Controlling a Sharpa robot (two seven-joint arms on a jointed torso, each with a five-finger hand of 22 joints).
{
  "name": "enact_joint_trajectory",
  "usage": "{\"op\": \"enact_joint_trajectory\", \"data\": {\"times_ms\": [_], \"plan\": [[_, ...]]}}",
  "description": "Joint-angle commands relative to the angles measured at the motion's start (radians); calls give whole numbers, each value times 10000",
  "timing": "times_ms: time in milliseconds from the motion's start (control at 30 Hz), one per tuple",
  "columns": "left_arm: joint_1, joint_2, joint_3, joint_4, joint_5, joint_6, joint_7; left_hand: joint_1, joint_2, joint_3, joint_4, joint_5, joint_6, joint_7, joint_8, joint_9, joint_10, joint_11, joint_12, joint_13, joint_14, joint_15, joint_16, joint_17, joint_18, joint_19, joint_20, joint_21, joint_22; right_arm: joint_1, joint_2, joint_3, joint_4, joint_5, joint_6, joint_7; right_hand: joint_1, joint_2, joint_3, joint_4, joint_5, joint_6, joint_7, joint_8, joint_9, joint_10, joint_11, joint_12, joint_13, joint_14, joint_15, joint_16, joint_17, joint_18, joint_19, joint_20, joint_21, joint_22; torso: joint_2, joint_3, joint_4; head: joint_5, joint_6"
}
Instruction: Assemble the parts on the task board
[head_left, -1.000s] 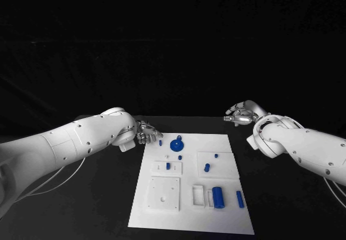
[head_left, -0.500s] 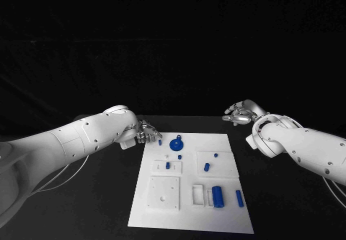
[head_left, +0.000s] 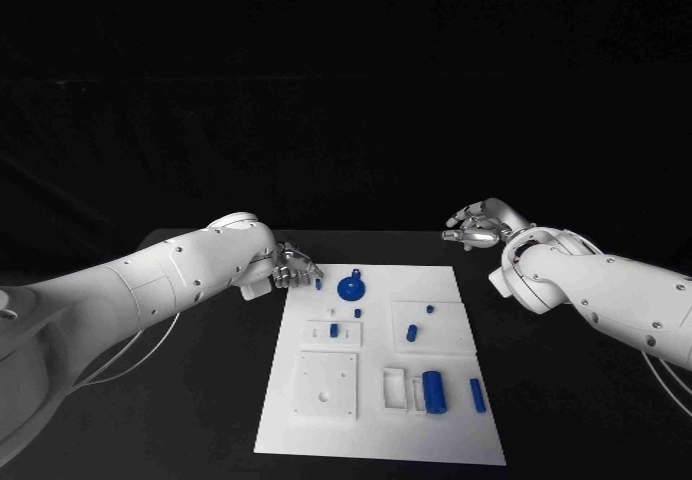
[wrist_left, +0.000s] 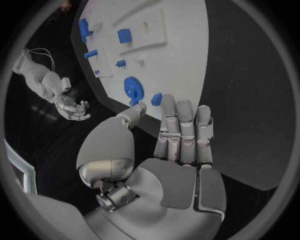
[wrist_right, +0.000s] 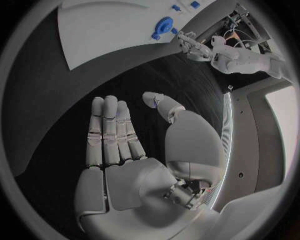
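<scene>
The white task board (head_left: 378, 425) lies in the middle of the black table. At its far end sit a round blue disc (head_left: 353, 290) and a small blue peg (head_left: 319, 284). My left hand (head_left: 296, 266) hovers just off the board's far left corner, empty, with its fingers straight and the thumb apart. In the left wrist view the fingertips (wrist_left: 167, 102) reach close to the peg (wrist_left: 156, 99) and the disc (wrist_left: 133, 90). My right hand (head_left: 473, 228) is beyond the board's far right corner, off the board, empty and flat-fingered (wrist_right: 119, 145).
More blue parts lie on the board: small pieces (head_left: 335, 329) (head_left: 410, 333) in white blocks at mid-board, a thick cylinder (head_left: 433, 390) and a bar (head_left: 477, 396) near the front right. A white square block (head_left: 327, 385) stands at the front left. Black table surrounds the board.
My left arm has shifted slightly inward at the elbow. Both hands stay nearly where they were, and the parts have not moved.
</scene>
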Motion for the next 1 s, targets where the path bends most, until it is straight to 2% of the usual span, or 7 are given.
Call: {"op": "enact_joint_trajectory", "data": {"times_ms": [33,167,433,733,1000], "plan": [[-16,96,10,-132,47,209,172,10,112,-73,-15,-46,-83,4,43,-13,-23,-8,57,17,-37,-69,31,11,81,40,-1212,50,12,-2,3,5,22,-29,32,109,-6,93,17,-53,65,-5,85,-16,-11,-75,-19,58,-15,-57,6,-53,-8,72,-21,58,-39,240,-4,-1,5,-10,-16],[-83,221,10,-319,83,186,220,9,126,-86,-26,-46,-94,7,52,-18,-32,-6,58,23,-45,-68,31,12,78,35,-1214,48,13,-2,13,5,29,-29,26,108,-6,93,16,-54,66,-5,85,-16,-11,-75,-18,61,-18,-57,6,-52,-8,72,-21,59,-39,241,-9,0,19,-18,-29],[-184,356,11,-535,144,296,240,7,158,-107,-46,-46,-121,12,66,-30,-49,-1,61,34,-57,-66,30,14,72,25,-1217,42,15,-2,19,5,42,-30,29,109,-3,94,16,-57,67,-6,86,-16,-11,-76,-18,66,-23,-57,7,-51,-7,72,-21,60,-38,241,-4,-1,4,-25,-35],[-238,428,11,-701,266,311,302,2,182,-121,-58,-46,-136,15,77,-38,-59,2,63,42,-63,-64,31,15,68,20,-1219,39,17,-1,12,5,52,-31,27,109,-3,94,16,-59,67,-7,86,-16,-11,-77,-18,69,-26,-58,7,-51,-7,72,-21,60,-38,242,-10,7,8,-57,-60],[-241,484,11,-752,477,305,341,52,348,-164,-190,-44,-228,37,115,-83,-113,22,62,72,-107,-52,23,18,50,-18,-1225,23,27,-1,18,5,51,-32,28,106,-1,97,17,-60,68,-7,86,-16,-11,-77,-18,73,-31,-58,7,-49,-6,73,-21,61,-37,242,-19,6,15,-45,-79]]}}
